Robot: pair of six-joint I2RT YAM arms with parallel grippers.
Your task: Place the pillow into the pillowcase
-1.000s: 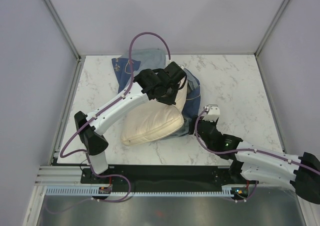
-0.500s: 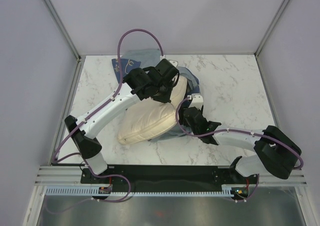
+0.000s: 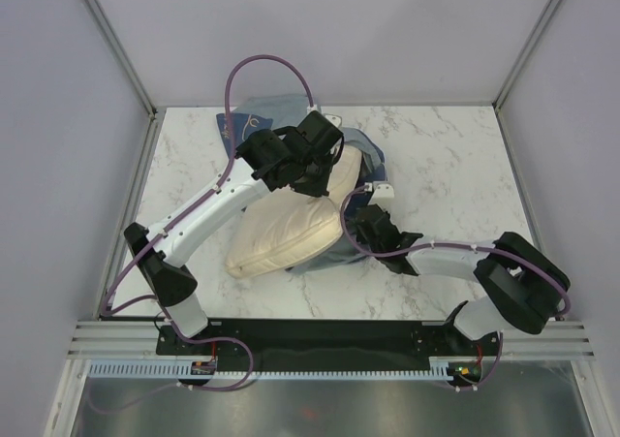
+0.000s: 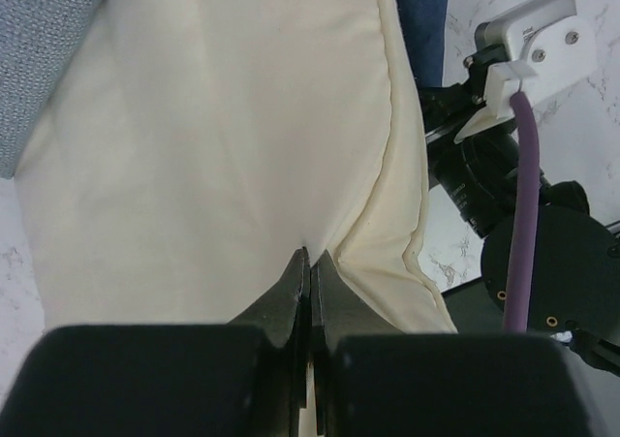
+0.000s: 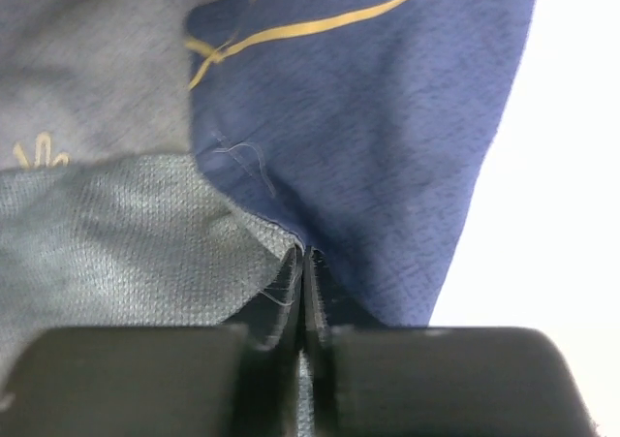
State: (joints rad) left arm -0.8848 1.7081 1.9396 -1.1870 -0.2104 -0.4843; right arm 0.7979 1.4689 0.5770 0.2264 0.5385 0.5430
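One pillow (image 3: 288,238), cream, lying mid-table, its far end at the mouth of the pillowcase (image 5: 387,117).
We judge it light, plump and yielding, best taken by a fold of cover near the seam; the left gripper (image 4: 310,255) is pressed together on such a fold. The right gripper (image 5: 303,253) pinches the floppy blue cloth at its edge. Beneath is the white marbled table (image 3: 455,166), and plain pale walls (image 3: 339,30) enclose three sides.

Matt cloth pillow (image 4: 213,137), woven pillowcase (image 5: 387,137)
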